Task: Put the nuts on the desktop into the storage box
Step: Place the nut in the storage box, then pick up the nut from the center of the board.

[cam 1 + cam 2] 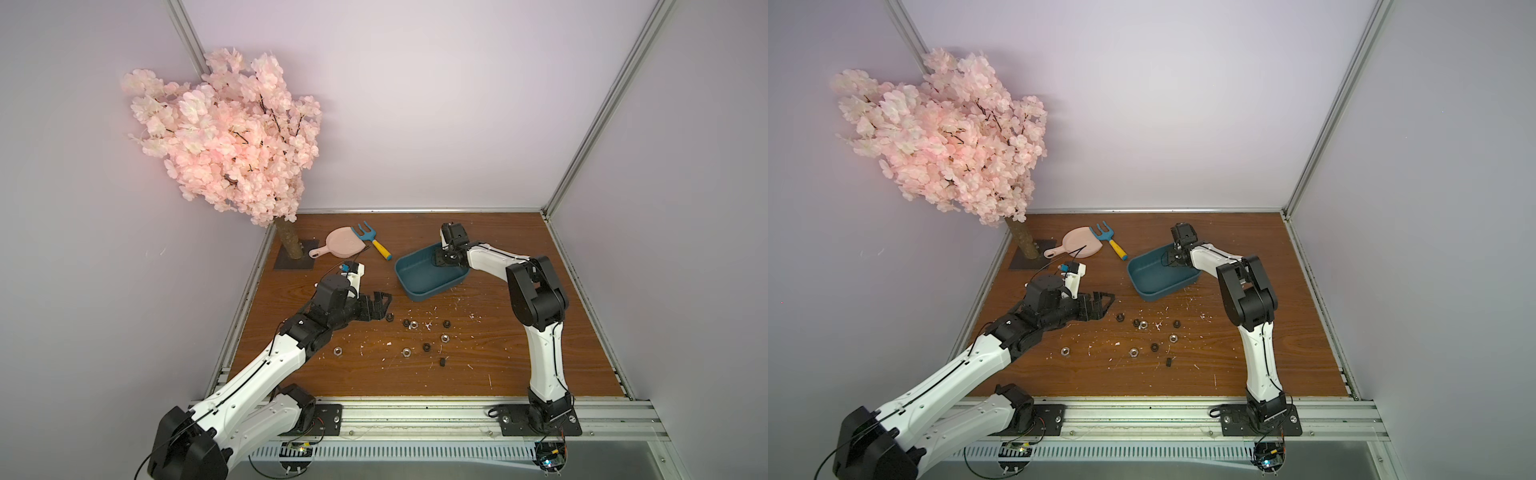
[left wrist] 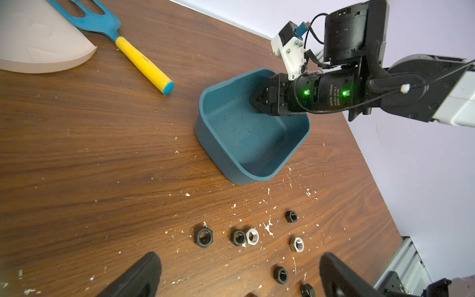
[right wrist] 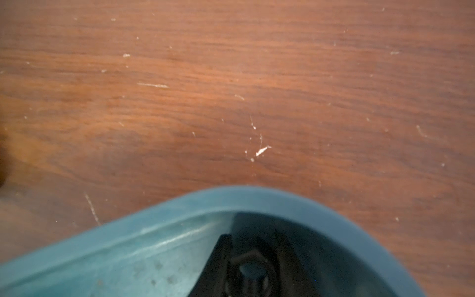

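Several small hex nuts, black and silver, lie scattered on the brown desktop (image 1: 519, 365), among them a black nut (image 1: 390, 318) and a silver nut (image 2: 252, 236). My left gripper (image 1: 384, 307) (image 2: 239, 280) hovers open just left of that black nut, with nothing between its fingers. The teal storage box (image 1: 419, 278) (image 2: 239, 144) sits behind the nuts. My right gripper (image 1: 442, 259) (image 3: 253, 272) reaches down inside the box at its far corner. It is shut on a black nut (image 3: 237, 259), seen in the right wrist view.
A pink dustpan (image 1: 340, 243) and a blue fork with a yellow handle (image 1: 374, 241) lie at the back left. A pink blossom tree (image 1: 224, 137) stands on a dark base (image 1: 293, 262) in the far left corner. Aluminium rails (image 1: 415, 411) edge the board.
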